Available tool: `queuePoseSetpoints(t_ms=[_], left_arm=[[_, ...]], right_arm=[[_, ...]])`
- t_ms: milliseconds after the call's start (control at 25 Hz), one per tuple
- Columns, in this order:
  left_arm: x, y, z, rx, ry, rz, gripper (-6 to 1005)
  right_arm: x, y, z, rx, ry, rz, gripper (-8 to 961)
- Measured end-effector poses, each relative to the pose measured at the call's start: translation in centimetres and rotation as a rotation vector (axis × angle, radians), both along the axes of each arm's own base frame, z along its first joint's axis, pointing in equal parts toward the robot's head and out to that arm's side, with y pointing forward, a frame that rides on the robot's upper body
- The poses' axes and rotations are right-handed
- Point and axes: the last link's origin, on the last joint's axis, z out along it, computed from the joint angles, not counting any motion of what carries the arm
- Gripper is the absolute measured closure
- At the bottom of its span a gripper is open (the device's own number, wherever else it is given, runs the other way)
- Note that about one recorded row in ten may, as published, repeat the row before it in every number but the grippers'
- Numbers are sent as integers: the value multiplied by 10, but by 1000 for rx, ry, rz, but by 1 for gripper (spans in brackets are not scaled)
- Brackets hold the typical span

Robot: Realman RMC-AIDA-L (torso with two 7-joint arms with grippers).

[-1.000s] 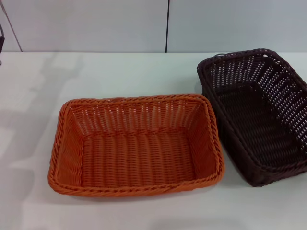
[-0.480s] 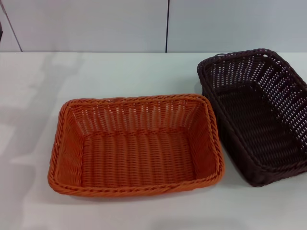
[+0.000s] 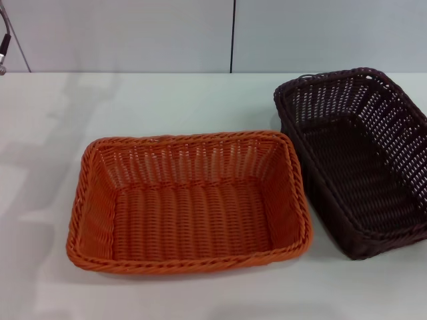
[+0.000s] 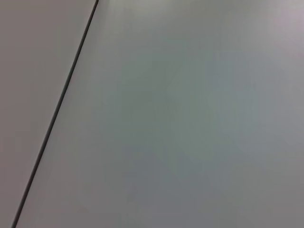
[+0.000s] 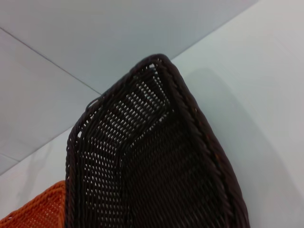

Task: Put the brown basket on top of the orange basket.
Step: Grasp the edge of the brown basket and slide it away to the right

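The orange basket [image 3: 190, 220] sits empty on the white table, a little left of the middle in the head view. The brown basket [image 3: 360, 173] stands empty just to its right, angled, with a narrow gap between the two rims. The right wrist view looks down from close range onto a corner of the brown basket [image 5: 152, 161], and a corner of the orange basket [image 5: 42, 211] shows beside it. Neither gripper shows in any view. A thin sliver of the left arm [image 3: 4, 47] is at the far left edge of the head view.
The white table [image 3: 167, 100] runs back to a pale wall with a dark vertical seam [image 3: 232, 33]. The brown basket reaches the right edge of the head view. The left wrist view holds only a plain grey surface with a dark seam [image 4: 57, 109].
The sliver of the left arm at the far left edge has shifted and looks larger. Both baskets stay where they were.
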Motion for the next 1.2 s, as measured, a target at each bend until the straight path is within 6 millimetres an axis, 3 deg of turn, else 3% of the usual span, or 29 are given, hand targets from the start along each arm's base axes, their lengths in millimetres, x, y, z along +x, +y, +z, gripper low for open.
queuePoseSetpoints(t_ms=[440, 920, 1200], left_arm=[[5, 2, 3, 8, 7, -13, 165], [7, 2, 5, 9, 18, -22, 166], [4, 1, 5, 12, 17, -18, 165]], right_arm=[[11, -9, -34, -67, 113, -17, 247], [0, 6, -52, -92, 167, 43, 247], [1, 11, -46, -55, 159, 46, 247]])
